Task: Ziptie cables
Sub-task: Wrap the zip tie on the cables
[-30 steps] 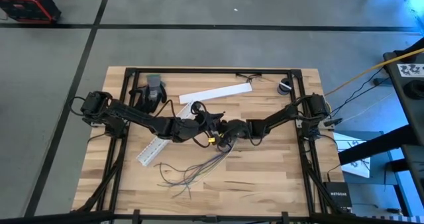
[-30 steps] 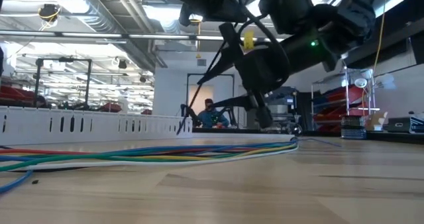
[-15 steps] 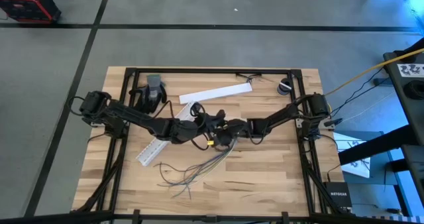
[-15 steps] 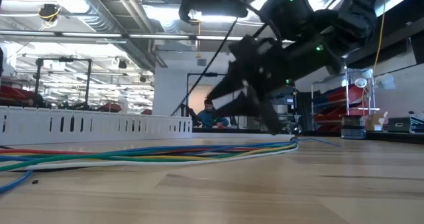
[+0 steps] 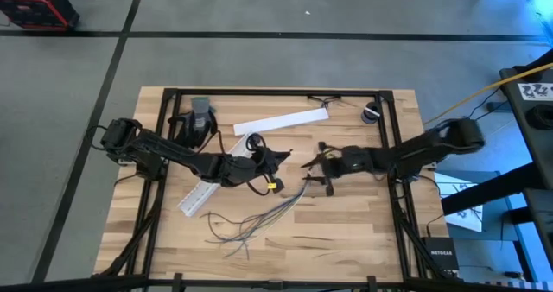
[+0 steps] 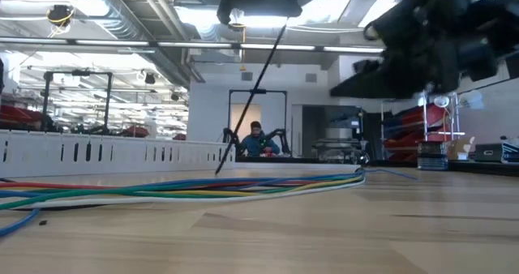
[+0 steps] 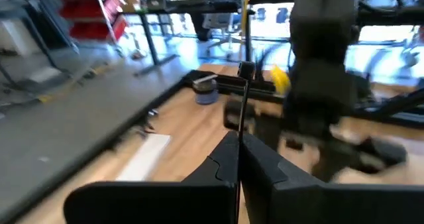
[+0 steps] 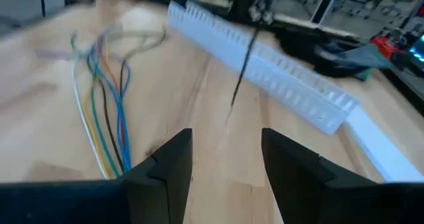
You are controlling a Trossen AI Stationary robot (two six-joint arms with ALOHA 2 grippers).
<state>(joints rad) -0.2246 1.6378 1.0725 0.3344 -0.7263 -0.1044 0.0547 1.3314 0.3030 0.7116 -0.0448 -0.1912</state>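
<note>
High view: both arms reach toward the middle of the wooden tabletop (image 5: 346, 231), their tips apart
Left tool (image 5: 278, 156): near the tabletop's middle, fingers (image 7: 265, 168) pressed together on a thin black strip (image 7: 238, 144), likely a ziptie, that pokes out between them; a small yellow piece (image 5: 273, 186) hangs just below the wrist
Right tool (image 5: 315, 164): to the right of the left tool, raised above the tabletop, fingers (image 8: 291, 158) spread with a bare gap between them, gripping nothing
Cables (image 5: 259, 219): loose on the tabletop in front of both tools, gathered toward the middle and fanning out to the left; in the low view they run flat along the wood as coloured strands (image 6: 186, 189)
White slotted channel (image 5: 212, 175): lying slantwise under the left arm, left of the cables
White strip (image 5: 281, 121): flat near the back edge
Background: a person (image 6: 258, 140) far behind the tabletop in the low view
</note>
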